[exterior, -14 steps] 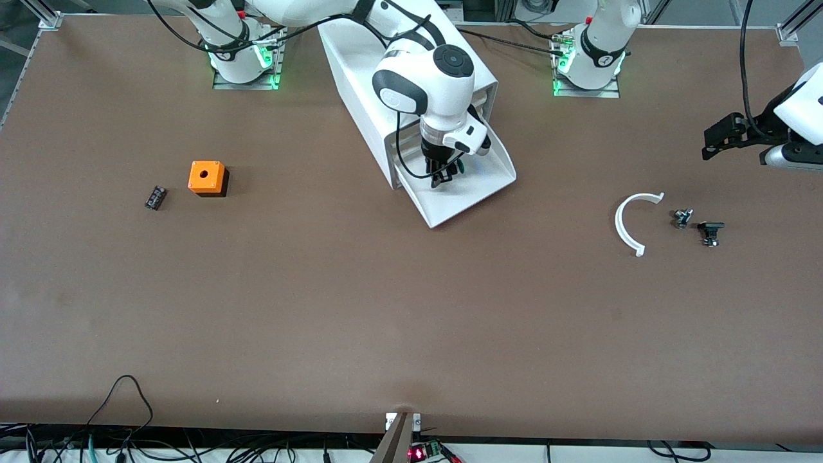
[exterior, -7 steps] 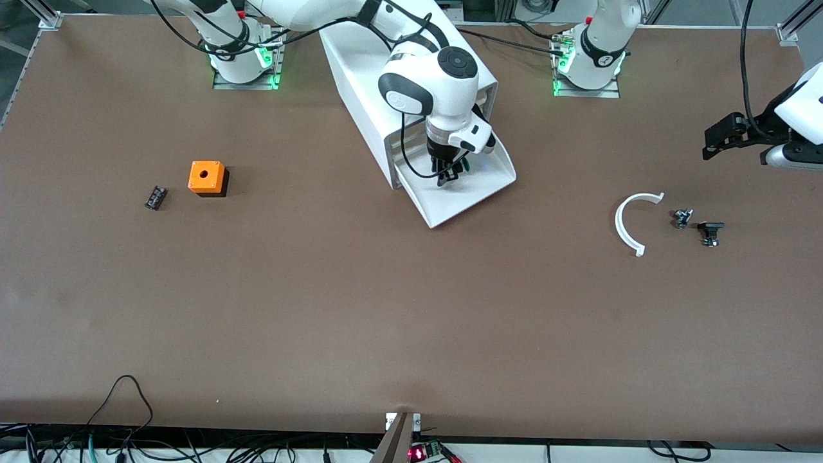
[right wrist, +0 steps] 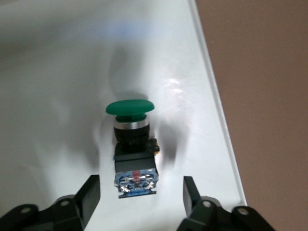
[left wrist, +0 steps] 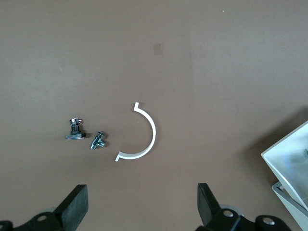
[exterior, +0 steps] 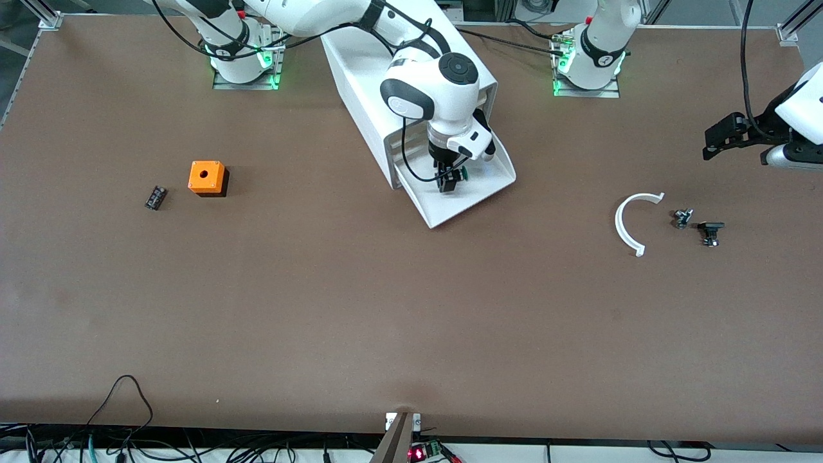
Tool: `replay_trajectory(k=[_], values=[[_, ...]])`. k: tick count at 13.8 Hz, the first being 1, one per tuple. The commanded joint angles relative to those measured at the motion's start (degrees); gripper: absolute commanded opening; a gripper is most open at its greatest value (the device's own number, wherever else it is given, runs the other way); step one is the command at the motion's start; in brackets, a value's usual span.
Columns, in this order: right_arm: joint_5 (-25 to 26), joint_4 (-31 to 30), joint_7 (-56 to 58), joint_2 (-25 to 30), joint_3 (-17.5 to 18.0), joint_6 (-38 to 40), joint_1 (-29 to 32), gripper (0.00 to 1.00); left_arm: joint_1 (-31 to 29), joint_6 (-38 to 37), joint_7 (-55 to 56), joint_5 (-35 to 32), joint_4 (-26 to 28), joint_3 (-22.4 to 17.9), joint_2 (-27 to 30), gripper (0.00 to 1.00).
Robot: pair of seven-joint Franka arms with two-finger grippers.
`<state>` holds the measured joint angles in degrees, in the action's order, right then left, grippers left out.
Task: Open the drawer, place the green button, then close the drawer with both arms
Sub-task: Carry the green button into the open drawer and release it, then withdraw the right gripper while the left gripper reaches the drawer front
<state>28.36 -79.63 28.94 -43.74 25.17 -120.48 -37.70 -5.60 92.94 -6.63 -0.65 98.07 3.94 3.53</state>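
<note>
The bottom drawer of the white cabinet is pulled out toward the front camera. The green-capped button lies on its side on the drawer floor; its green cap shows in the front view. My right gripper hangs open just above the drawer, its fingers apart on either side of the button's terminal end, not touching it. My left gripper waits open in the air at the left arm's end of the table.
An orange cube with a hole and a small black part lie toward the right arm's end. A white curved strip and two small black-and-metal parts lie under the left gripper.
My right gripper has let go of the button, leaving the button lying in the drawer. The left arm has not moved.
</note>
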Motion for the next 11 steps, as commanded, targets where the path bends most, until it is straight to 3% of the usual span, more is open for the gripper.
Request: replay_trajectory(k=[1,5,7,9,11], values=[[-2.5,3.9,-4.7,1.5,0.1,2.0,-0.4,1.0,0.1,-1.4,0.1,1.0,-1.7,-0.2,-1.5,1.0],[-7.6,6.9,-11.6,6.9,-0.1,2.5,4.0,1.0,0.0,-0.8,-0.2,1.0,0.0,0.0,-6.6,1.0],[-7.8,6.6,-11.7,11.3,-0.1,3.8,8.1,1.0,0.1,0.0,0.7,1.8,1.1,0.4,-8.6,1.0],[-9.6,6.3,-13.6,14.0,-0.1,6.1,14.2,1.0,0.1,6.9,3.4,5.9,4.8,0.7,-10.3,1.0],[-17.4,4.7,-18.7,15.1,-0.3,6.2,20.0,1.0,0.2,17.6,12.8,6.5,10.8,5.3,-11.2,1.0]])
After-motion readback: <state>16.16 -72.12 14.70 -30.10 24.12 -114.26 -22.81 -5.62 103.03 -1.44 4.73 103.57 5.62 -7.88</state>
